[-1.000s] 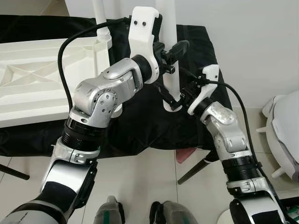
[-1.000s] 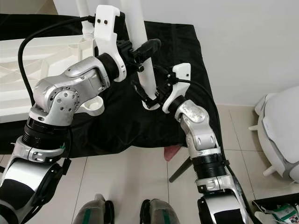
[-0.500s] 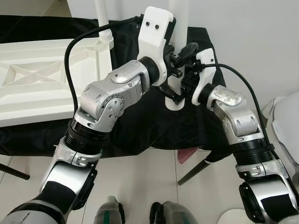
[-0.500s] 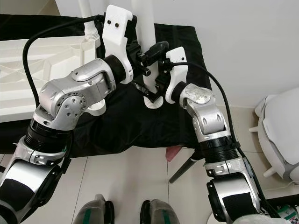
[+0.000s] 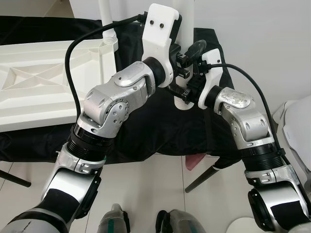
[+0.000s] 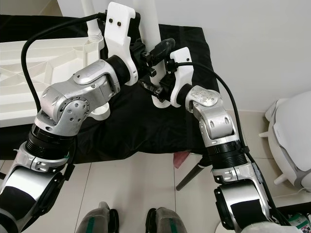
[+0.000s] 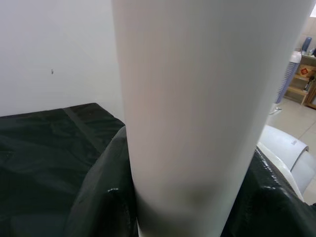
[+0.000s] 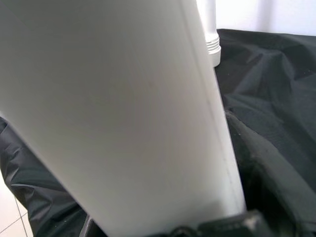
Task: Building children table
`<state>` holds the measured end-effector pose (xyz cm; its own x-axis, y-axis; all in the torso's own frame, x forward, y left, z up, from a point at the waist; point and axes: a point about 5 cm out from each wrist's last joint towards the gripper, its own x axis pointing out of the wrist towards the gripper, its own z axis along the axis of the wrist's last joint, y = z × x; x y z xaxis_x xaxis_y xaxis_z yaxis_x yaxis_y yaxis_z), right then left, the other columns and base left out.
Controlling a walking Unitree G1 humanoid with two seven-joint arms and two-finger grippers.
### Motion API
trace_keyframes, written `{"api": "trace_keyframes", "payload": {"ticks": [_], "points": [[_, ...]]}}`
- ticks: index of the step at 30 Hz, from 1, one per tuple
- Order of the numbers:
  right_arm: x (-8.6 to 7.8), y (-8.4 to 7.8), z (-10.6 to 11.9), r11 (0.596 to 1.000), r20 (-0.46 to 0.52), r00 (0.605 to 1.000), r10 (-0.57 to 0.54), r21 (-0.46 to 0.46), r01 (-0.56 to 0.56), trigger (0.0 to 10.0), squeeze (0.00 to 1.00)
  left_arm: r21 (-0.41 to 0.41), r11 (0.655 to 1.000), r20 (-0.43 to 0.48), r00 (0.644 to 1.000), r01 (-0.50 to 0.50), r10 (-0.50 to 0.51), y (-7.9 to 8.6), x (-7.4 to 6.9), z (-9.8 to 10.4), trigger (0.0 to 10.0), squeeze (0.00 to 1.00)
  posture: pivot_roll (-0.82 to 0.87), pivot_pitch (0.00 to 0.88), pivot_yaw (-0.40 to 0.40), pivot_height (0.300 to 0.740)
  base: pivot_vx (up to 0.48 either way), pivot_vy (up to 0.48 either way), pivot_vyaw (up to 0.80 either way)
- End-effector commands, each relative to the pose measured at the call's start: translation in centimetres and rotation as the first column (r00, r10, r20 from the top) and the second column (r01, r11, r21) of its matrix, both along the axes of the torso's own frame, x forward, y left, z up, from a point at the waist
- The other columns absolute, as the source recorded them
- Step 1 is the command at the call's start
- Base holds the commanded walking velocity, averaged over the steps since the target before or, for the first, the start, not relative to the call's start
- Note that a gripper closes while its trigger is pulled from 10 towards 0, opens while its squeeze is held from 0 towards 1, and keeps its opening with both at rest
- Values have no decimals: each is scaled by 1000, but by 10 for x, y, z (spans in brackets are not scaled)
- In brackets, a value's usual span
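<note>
Left eye view: my left end effector (image 5: 187,53) is up at the white table leg (image 5: 186,19), fingers clamped on it from one side; my right end effector (image 5: 187,87) grips the same leg lower down, just above its threaded end, which sits near the black cloth (image 5: 146,126) w/o my being able to tell if it touches. The leg stands roughly upright, betw. both wrists. To my left the white table top panel (image 5: 39,87) lies underside up on the cloth, w/ a second leg (image 5: 107,24) standing in its far corner socket. Right eye view: same setup; the tiled floor (image 6: 141,179) is below the cloth edge, and a white plastic chair (image 6: 291,136) is off to my right, well apart from the work. Left wrist view: the leg is very close to the lens, black cloth behind and a white wall (image 7: 54,49) beyond. Right wrist view: the held leg runs diagonally across, close up; the other leg's threaded end (image 8: 212,44) is behind it over the cloth.
</note>
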<state>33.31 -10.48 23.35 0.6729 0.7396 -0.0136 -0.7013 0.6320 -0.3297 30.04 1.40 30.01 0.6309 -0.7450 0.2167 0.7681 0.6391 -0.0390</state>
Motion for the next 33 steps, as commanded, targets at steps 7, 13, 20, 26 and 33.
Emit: {"api": "trace_keyframes", "payload": {"ticks": [7, 13, 20, 26, 33], "points": [[3, 10, 13, 999, 25, 999, -38, 40, 37, 10000, 0, 3, 908, 3, 908, 419, -419, -29, -33, -5, 10000, 1000, -157, 68, -14, 740, 0, 0, 0], [9, 7, 9, 984, -12, 990, -139, 115, 139, 10000, 0, 17, 922, 0, 922, 386, -386, -25, -30, -5, 10000, 1000, -149, 67, -13, 740, 0, 0, 0], [11, 6, -1, 965, -68, 976, -207, 153, 215, 10000, 0, -44, 931, 22, 932, 363, -362, -17, -27, 5, 10000, 0, -145, 70, -13, 740, 0, 0, 0], [13, 4, -5, 953, -91, 965, -245, 162, 257, 10000, 0, -58, 924, 57, 925, 378, -375, -16, -32, 10, 10000, 0, -142, 72, -13, 740, 0, 0, 0], [17, -1, -8, 933, -104, 946, -308, 164, 322, 10000, 0, -80, 933, 58, 936, 352, -348, -14, -29, 12, 10000, 0, -141, 73, -13, 740, 0, 0, 0]]}}
